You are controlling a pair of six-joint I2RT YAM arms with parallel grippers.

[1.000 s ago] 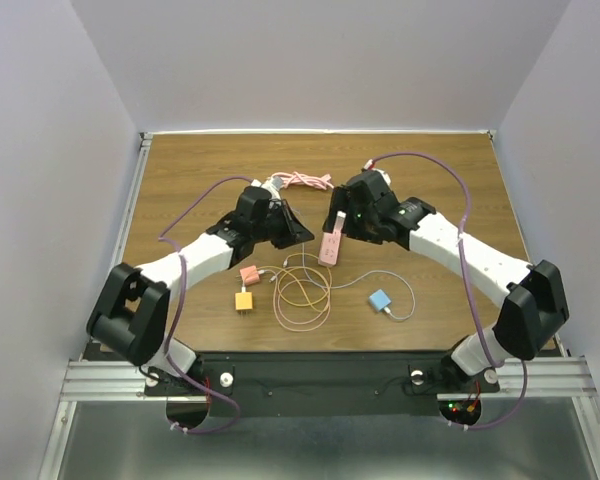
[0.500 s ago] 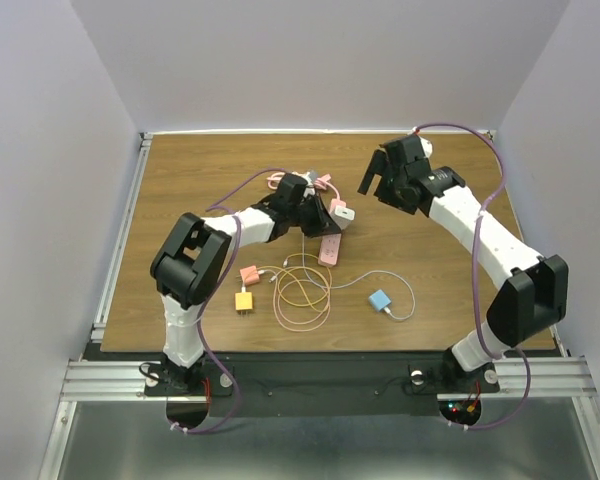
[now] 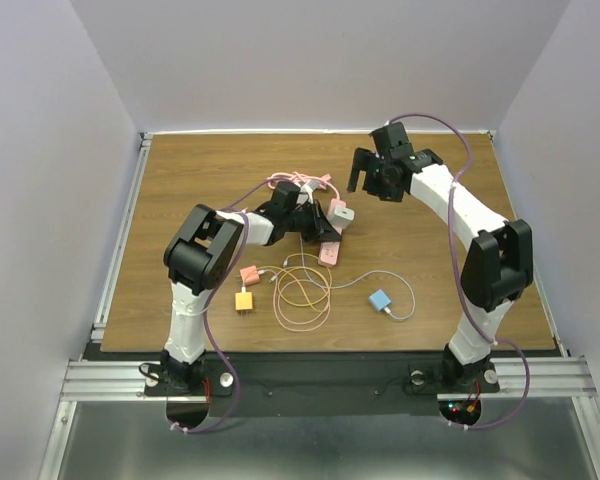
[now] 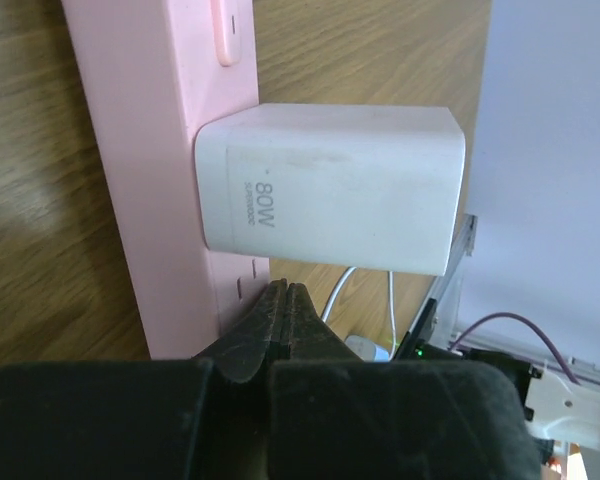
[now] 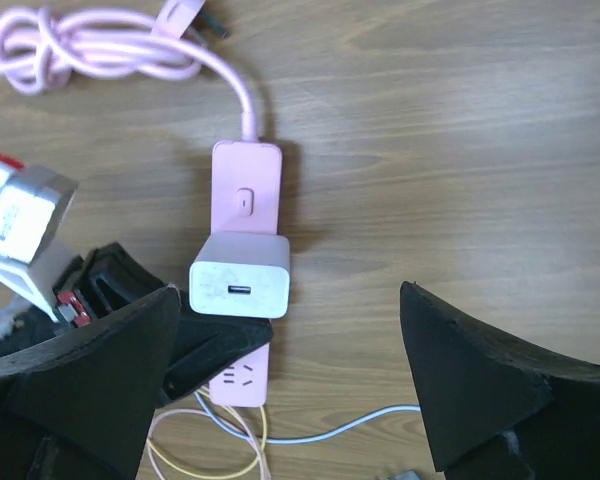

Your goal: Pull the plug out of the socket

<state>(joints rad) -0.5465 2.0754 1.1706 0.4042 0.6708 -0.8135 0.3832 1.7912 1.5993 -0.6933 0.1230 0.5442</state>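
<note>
Wooden table: right gripper hangs above it, fingers spread wide, holding nothing. Left gripper sits low, fingers pressed together on nothing, tips at the socket's edge just below the plug. Socket lies flat mid-table, pink cord bunched beyond its far end, white 80W plug seated in it.

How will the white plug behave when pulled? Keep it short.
The plug looks like a rigid, smooth-sided block, so a pinch may slip. It stands tall off the thin socket, so a sideways push would probably tip both. The socket looks light and seems unfastened, so it will likely lift along unless held.
</note>
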